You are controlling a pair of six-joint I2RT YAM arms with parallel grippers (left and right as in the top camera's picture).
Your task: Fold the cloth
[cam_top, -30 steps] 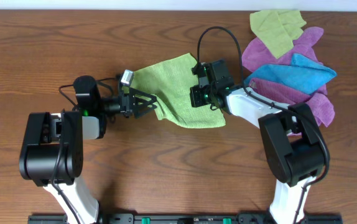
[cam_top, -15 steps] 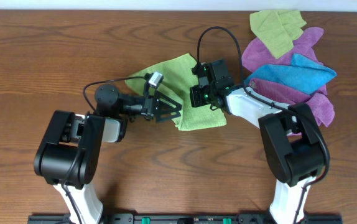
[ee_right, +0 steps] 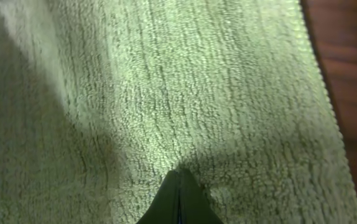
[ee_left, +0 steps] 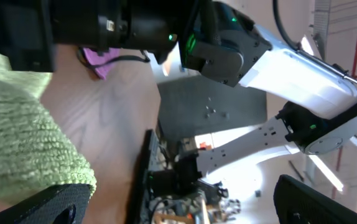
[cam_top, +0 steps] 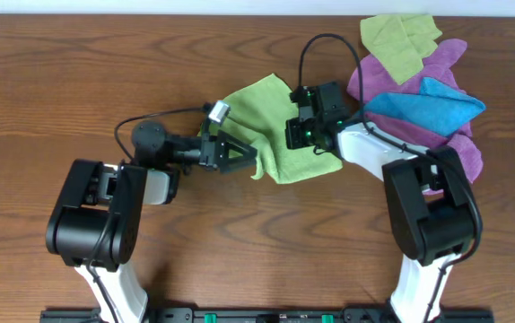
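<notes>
The cloth (cam_top: 268, 109) sits mid-table, bunched between both arms. Right gripper (ee_right: 180, 186) looks shut and pressed on its right part. Left gripper (cam_top: 250, 163) is wide open right at the near-left edge, so it's closest to that loose side.

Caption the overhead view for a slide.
Right tool presses on the bright lime-green microfibre cloth; left tool open at its edge.

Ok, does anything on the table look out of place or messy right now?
Nothing spilled or damaged. The lime-green cloth lies skewed and rumpled between the open left pincer and the shut right pincer pressing on it. At the far right corner, the other cloths sit in a loose heap.
</notes>
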